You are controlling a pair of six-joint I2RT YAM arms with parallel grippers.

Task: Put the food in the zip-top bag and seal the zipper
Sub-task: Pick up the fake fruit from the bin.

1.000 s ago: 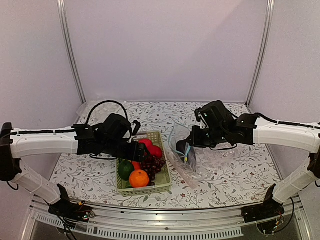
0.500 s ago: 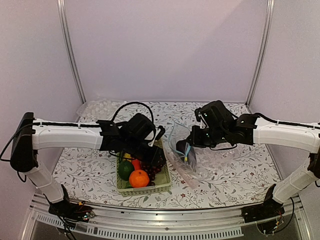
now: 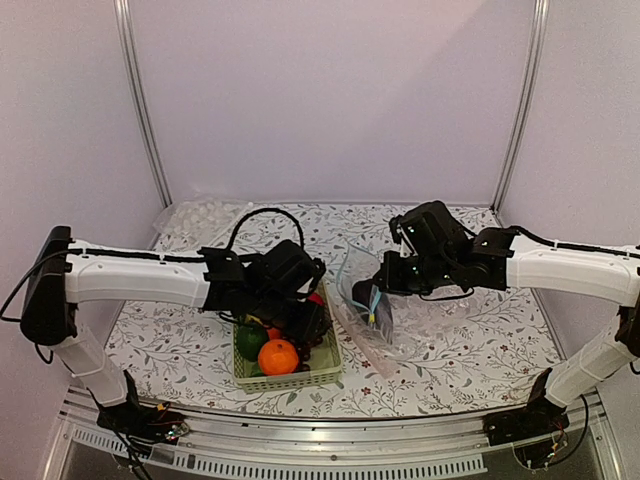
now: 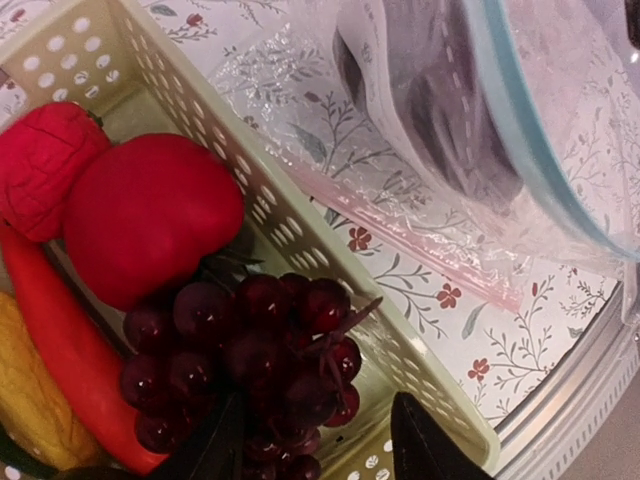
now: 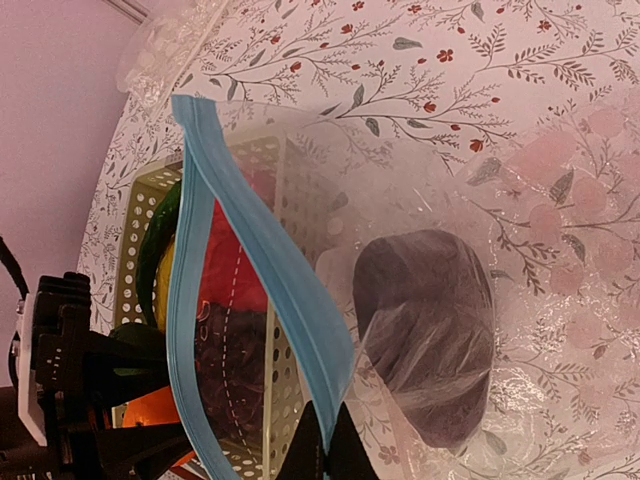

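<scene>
Basket [image 4: 296, 238] wall btwn grapes [image 4: 255, 345] & zip-top bag [image 4: 450, 130].

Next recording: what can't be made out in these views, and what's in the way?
Left wrist view: fingertips of the left gripper show just above the bottom edge; contact with the dark purple grape bunch is unclear.
Top view: those fingers, above the pale green mesh basket, are hidden by the arm's black wrist.
Right wrist view: the dark rounded item inside the clear zip-top bag is blurred by plastic.

Corn cob [image 4: 22, 390] partly off-frame
</scene>
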